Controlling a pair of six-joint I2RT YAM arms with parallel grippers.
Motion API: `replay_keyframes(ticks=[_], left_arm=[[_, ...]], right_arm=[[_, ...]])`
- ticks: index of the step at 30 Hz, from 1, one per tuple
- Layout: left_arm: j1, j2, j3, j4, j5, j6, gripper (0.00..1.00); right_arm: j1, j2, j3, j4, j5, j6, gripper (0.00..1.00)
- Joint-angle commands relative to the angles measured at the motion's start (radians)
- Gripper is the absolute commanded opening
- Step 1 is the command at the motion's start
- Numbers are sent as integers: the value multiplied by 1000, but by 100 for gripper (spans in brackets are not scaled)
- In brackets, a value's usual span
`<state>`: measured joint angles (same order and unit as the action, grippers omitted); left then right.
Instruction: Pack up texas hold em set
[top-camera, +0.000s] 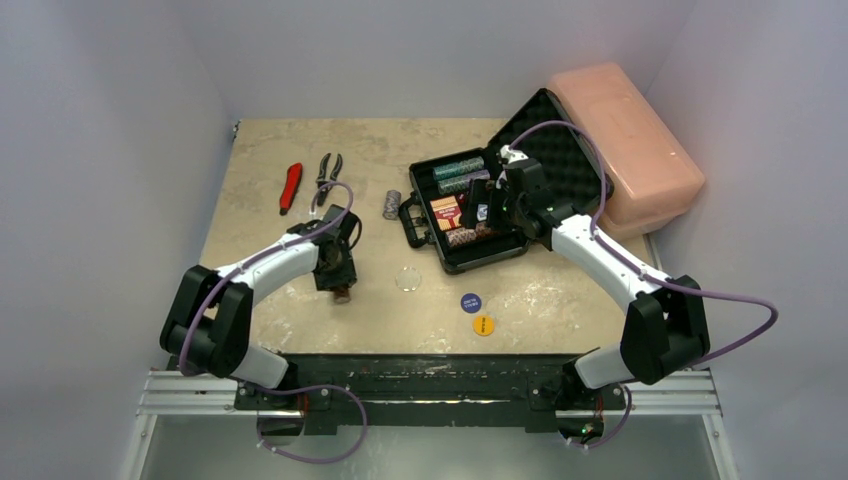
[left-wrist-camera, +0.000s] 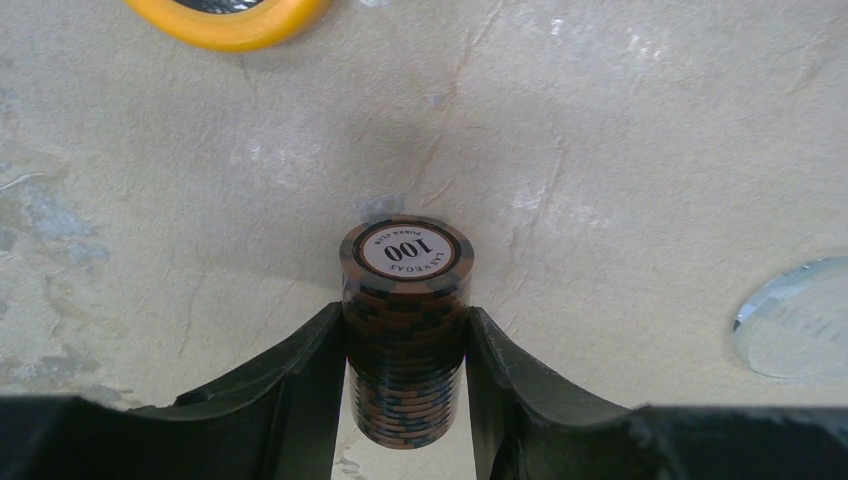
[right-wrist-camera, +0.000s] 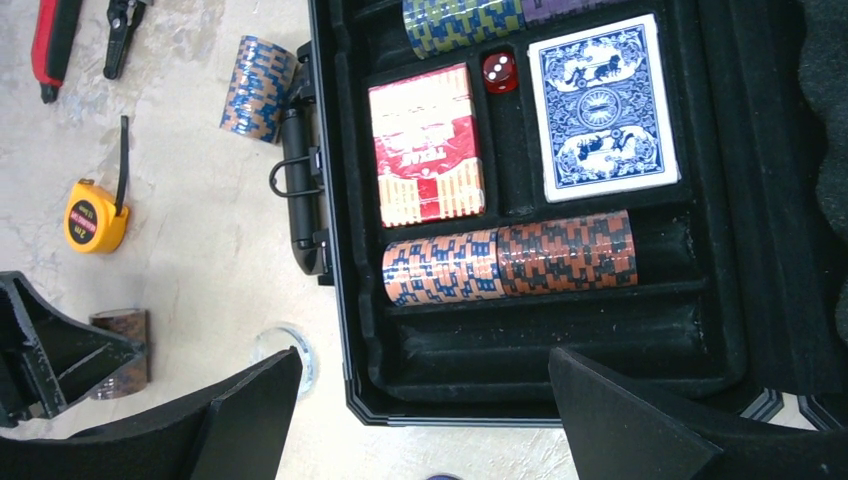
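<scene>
1. You are looking at the black briefcase (top-camera: 545, 125) lying open on the bench (top-camera: 300, 150), with a pink box (top-camera: 625, 140) just behind its raised lid.
2. Its tray is holding a red deck (right-wrist-camera: 427, 145) and a blue deck (right-wrist-camera: 603, 105), with a red die (right-wrist-camera: 499, 72) sitting between them.
3. A green-and-yellow chip row (right-wrist-camera: 462, 22) and a purple row (right-wrist-camera: 575, 8) are lying above the decks. An orange-and-blue row (right-wrist-camera: 440, 267) and a brown row (right-wrist-camera: 566, 252) are lying end to end below them.
4. Outside the case, a blue-and-tan chip stack (right-wrist-camera: 258, 88) is lying just beside the handle (right-wrist-camera: 300, 200). A blue button (top-camera: 470, 301) and a yellow button (top-camera: 483, 325) are sitting on the bench.
5. Your left hand (left-wrist-camera: 405, 315) is gripping a brown chip stack (left-wrist-camera: 405, 255), well apart from the case. Its top chip is showing "100" and "LAS VEGAS".
6. Your right hand (right-wrist-camera: 425, 365) is hanging wide open over the tray's middle, holding nothing.
7. The red deck's sideways print is reading "TEXAS".
</scene>
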<state>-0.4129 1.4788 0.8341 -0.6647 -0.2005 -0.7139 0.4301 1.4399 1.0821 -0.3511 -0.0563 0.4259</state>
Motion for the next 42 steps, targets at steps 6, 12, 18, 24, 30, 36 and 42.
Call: replay_keyframes(ticks=[6, 12, 18, 24, 30, 36, 42], left_arm=[[-19, -126, -21, 127, 123, 34, 0], [-21, -222, -2, 118, 187, 48, 0], [-21, -307, 70, 45, 234, 108, 0], [-21, -389, 171, -27, 321, 121, 0], [-21, -439, 287, -56, 336, 150, 0], [-21, -413, 358, 38, 422, 199, 0], [-21, -322, 447, 80, 473, 194, 0]], right_arm=[[4, -49, 7, 7, -73, -19, 99], [5, -86, -2, 26, -128, -22, 99], [4, -138, -20, 51, -181, -24, 99], [6, -208, -38, 73, -188, -36, 99], [5, -265, -70, 127, -204, -30, 99], [4, -316, -122, 229, -299, -19, 99], [5, -349, -174, 283, -369, -36, 99]])
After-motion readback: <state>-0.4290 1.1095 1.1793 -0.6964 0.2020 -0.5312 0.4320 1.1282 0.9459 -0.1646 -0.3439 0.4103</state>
